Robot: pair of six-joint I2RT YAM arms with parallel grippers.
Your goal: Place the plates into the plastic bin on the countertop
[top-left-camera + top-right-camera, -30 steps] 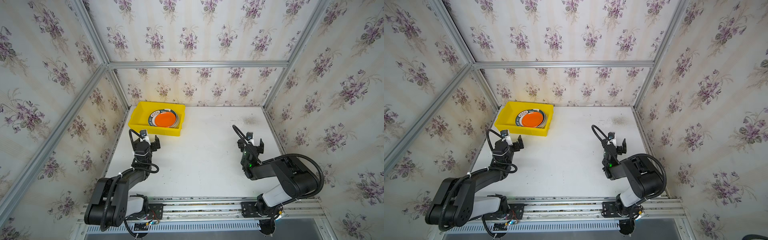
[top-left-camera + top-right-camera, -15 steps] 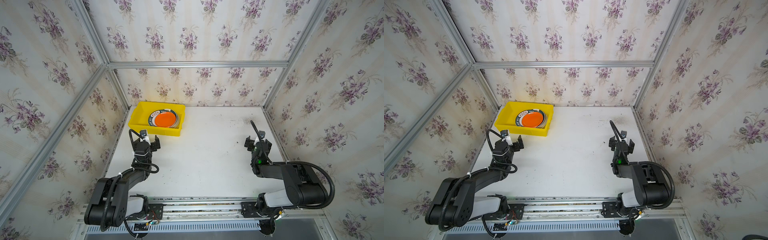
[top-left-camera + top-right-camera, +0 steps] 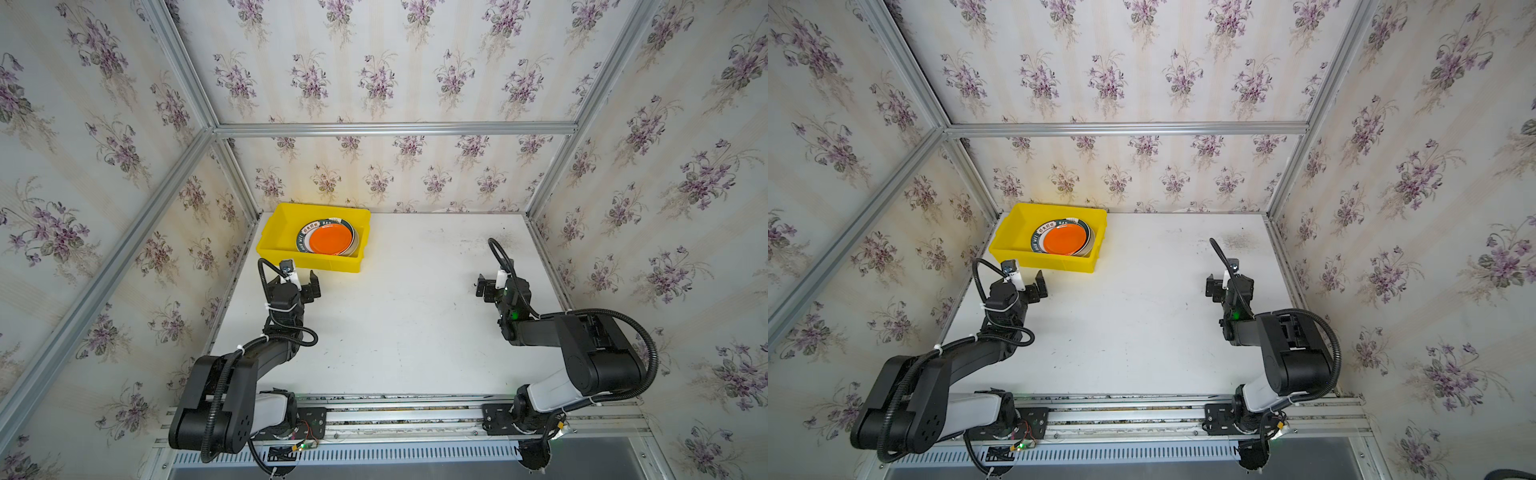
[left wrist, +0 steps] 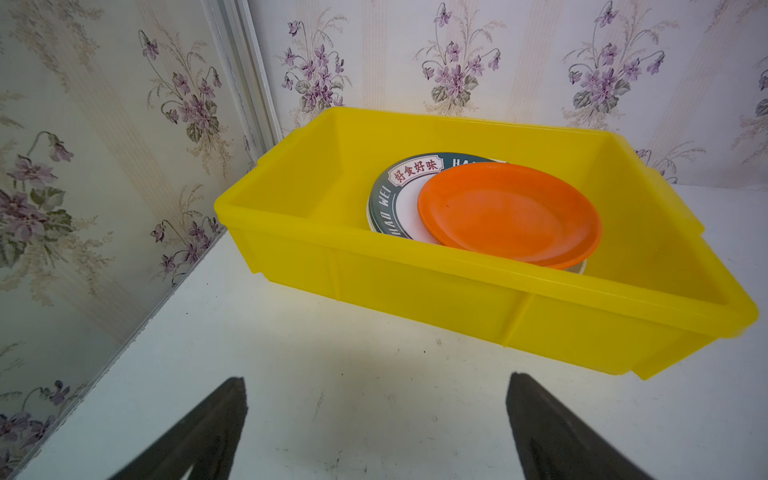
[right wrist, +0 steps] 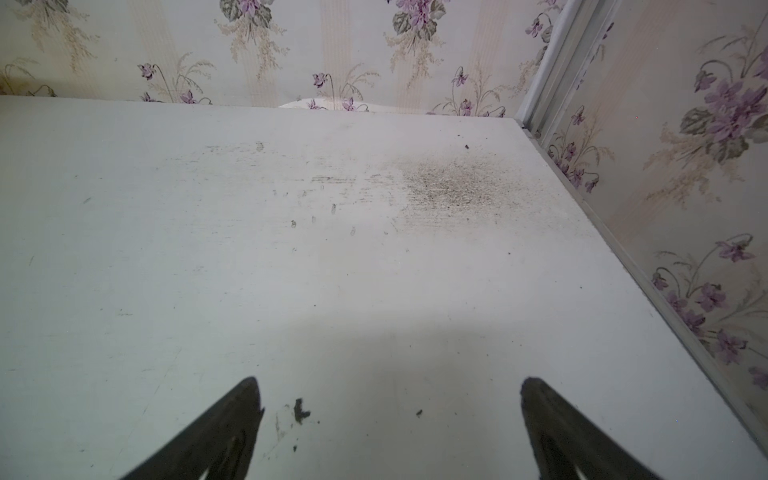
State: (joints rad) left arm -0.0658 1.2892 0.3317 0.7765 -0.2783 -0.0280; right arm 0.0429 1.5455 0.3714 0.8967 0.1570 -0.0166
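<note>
front rail (image 3: 395, 409): both arm bases sit on it; lowest part cut off by the frame edge.
L gripper (image 4: 378, 380): jaws wide apart, nothing btwn them. In the wrist view you get only two dark tips, the rest is cut off. It's just short of the bin's near wall, not touching.
R gripper (image 5: 390, 380): jaws apart, empty, low over the right side, well apart from the bin. In both top views one finger is hidden behind the wrist.
countertop (image 3: 407, 332): white, scuffed. Small dark fleck (image 5: 300, 409) btwn the R tips, can't tell what it is. Grey smudge (image 5: 449, 187) toward the far right corner.
plastic bin (image 4: 415, 286): yellow, far left corner, up against the back wall (image 3: 374, 174).
plates: stacked in the bin's right half. orange plate (image 4: 509, 212) on top, green-rim plate (image 4: 390, 199) under it, offset. A cream edge peeks out below. You can't count the rest, hidden by the top ones & the near wall.
</note>
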